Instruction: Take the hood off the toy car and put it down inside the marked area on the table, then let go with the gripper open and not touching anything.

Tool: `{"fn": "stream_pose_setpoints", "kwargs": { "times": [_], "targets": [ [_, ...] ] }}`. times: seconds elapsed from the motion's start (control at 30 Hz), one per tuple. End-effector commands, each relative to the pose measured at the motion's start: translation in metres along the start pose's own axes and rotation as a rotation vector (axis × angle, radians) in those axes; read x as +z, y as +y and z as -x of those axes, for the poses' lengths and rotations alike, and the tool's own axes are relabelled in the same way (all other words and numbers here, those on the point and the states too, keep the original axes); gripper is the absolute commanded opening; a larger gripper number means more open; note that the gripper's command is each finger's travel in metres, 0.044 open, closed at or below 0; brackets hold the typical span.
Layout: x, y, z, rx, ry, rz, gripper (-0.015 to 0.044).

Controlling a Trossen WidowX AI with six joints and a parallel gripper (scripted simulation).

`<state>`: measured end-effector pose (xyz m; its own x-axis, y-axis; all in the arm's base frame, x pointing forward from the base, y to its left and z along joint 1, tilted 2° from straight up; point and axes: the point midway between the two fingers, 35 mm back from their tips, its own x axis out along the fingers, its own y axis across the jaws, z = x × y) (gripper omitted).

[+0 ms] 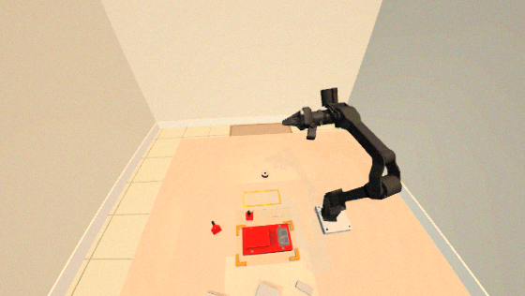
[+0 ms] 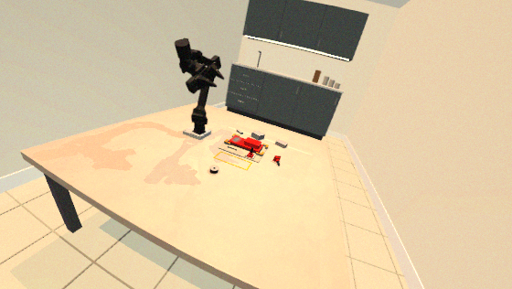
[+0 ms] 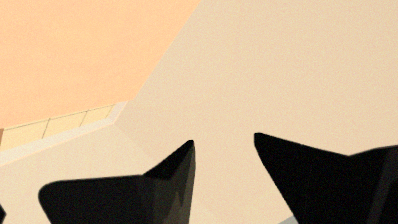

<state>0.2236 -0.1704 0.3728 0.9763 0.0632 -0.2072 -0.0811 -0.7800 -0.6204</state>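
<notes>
arm: raised high above the tabletop [image 1: 187, 262], reaching away from the work area, with the gripper [image 1: 287, 121] pointed at the far wall rather than down.
fingers: roughly half open with only bare wall showing in the gap between them in the wrist view; they hold nothing [image 3: 170, 172].
toy car: red, lying flat inside orange corner marks near the robot's base [image 1: 266, 239]; well apart from the gripper.
hood: seems to be the smooth red panel on the car's left half in the top view [image 1: 257, 237], apparently in place on the car; its edges are too small to make out.
marked area: yellow outlined rectangle just beyond the car [image 1: 261, 198], with nothing seen inside it.
nearby clutter: a small red piece with a dark top sits between car and yellow outline [image 1: 249, 215]; another red piece lies left of the car [image 1: 215, 229]; a small round dark-and-white thing sits further out [image 1: 264, 175].
risk, approach: the long descent could end off target, clipping the small red piece by the car.
risk, grasp: half-open fingers may be too narrow or badly lined up for the hood, pushing the whole car instead.
risk, placement: a skewed release could leave the hood across the yellow line.
</notes>
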Motion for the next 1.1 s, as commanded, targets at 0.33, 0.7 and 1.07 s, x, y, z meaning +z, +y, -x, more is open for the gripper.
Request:
{"fn": "stream_pose_setpoints", "kwargs": {
  "times": [0.33,0.7,1.07],
  "targets": [
    [0.041,0.004,-0.07,0.088,-0.228,-0.575,0.044],
    [0.145,-0.016,-0.153,0.58,-0.47,-1.334,0.044],
    [0.225,-0.037,-0.178,1.065,-0.359,-1.683,0.044]
  ]
}}
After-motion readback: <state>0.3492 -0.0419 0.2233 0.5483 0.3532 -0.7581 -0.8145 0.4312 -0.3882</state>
